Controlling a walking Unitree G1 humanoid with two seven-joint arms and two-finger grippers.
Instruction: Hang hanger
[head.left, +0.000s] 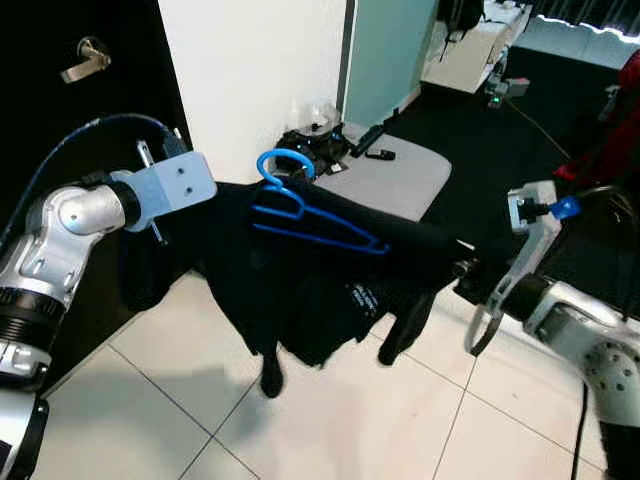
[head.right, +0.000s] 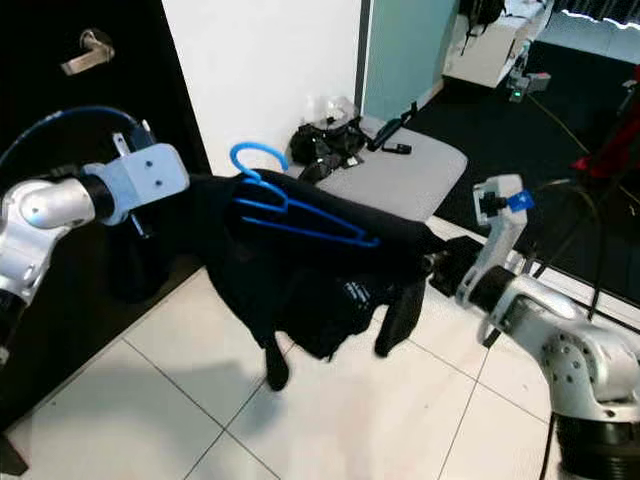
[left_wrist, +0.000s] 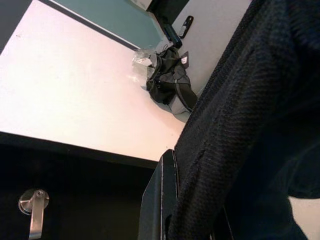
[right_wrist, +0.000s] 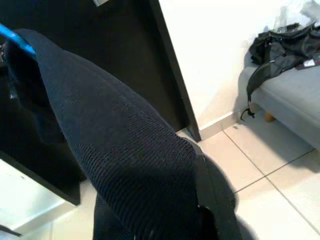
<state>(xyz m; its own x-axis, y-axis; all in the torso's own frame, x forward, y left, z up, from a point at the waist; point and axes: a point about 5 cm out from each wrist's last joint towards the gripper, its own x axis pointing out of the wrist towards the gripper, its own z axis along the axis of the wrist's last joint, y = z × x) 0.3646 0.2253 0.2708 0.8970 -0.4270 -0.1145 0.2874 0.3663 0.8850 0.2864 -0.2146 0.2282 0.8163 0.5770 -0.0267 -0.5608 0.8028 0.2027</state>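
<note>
Holding a black knit garment (head.left: 330, 290) stretched between both arms, mid-frame in the head views, above the tiled floor (head.left: 330, 420). The blue hanger (head.left: 305, 210) lies on top of the fabric, hook up toward the upper middle, bars slanting down to the right; it looks partly threaded into the garment, but I can't tell how far. Left gripper (left_wrist: 172, 220) is at the garment's left end, one black finger (left_wrist: 157, 195) visible along the knit, the rest buried in cloth, so whether those fingers are clamped I can't tell. Right gripper (right_wrist: 207, 210) is at the right end, also wrapped in fabric; same, can't tell. Progress, my read: garment and hanger are lifted and roughly together, nothing is hung yet, and I see no rail or hook to hang on. Black door (head.left: 80, 120) with a lever handle (head.left: 85, 60) sits upper left, white wall (head.left: 250, 80) beside it. Containers: a dark bag (head.left: 315, 150) sits on the grey seat (head.left: 390, 180) at upper centre; contents not readable.
</note>
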